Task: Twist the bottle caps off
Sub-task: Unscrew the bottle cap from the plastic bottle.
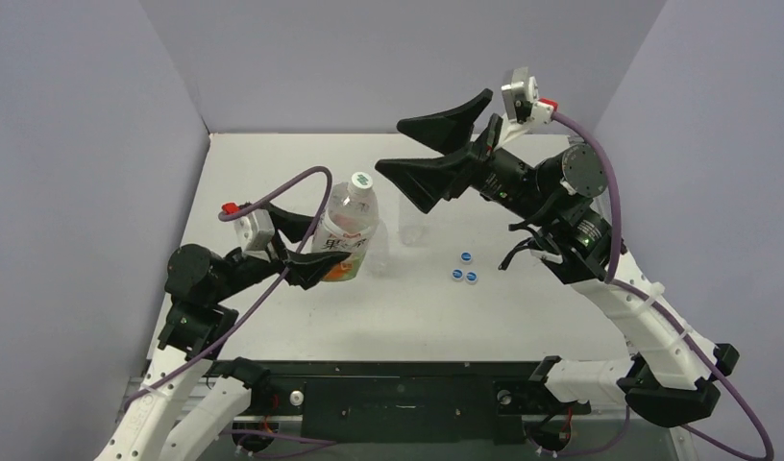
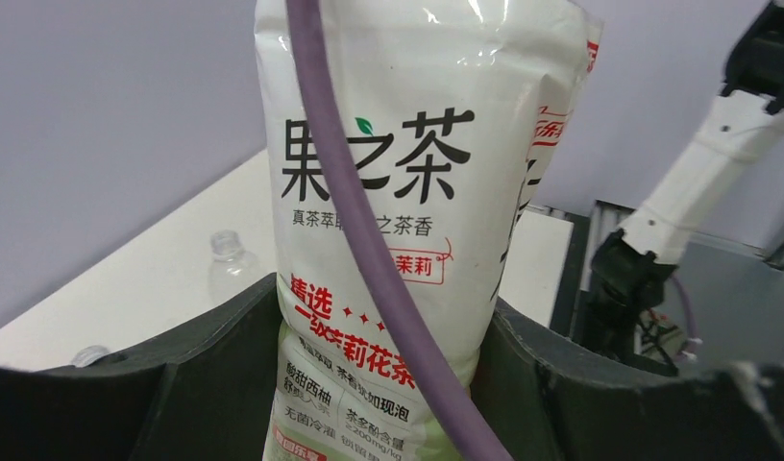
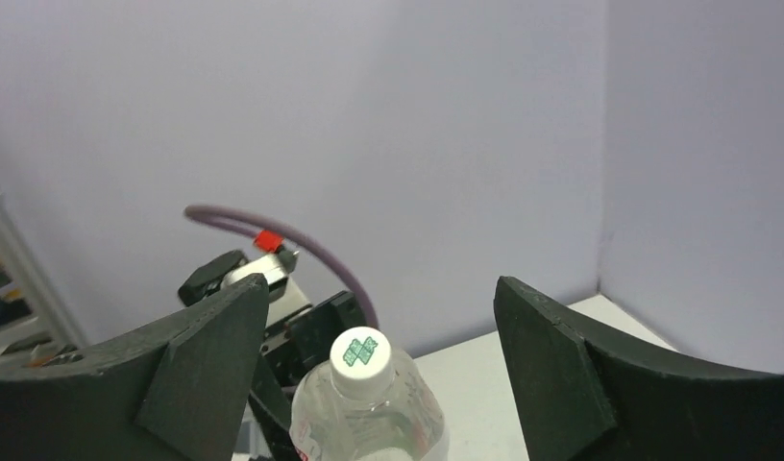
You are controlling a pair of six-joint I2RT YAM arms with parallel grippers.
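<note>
Upright bottle (image 1: 348,235) clamped low in the left gripper (image 1: 316,252), its white cap (image 1: 361,180) facing up, just left of and below the wide-open right gripper (image 1: 390,146).

wide bottle (image 1: 355,206): clear glossy plastic | its label (image 2: 388,192): glossy printed film, creased | plain bottle (image 2: 227,264): clear plastic | white cap (image 3: 361,353): smooth plastic | blue caps (image 1: 465,257): smooth plastic | right gripper fingers (image 3: 561,365): matt black plastic | cable (image 2: 369,240): smooth purple sheath | table (image 1: 273,173): matt white | walls (image 1: 81,144): matt lilac

Bright even light, soft shadows, glare on wide bottle (image 2: 436,192), foreground cable (image 2: 364,221) blurred
</note>
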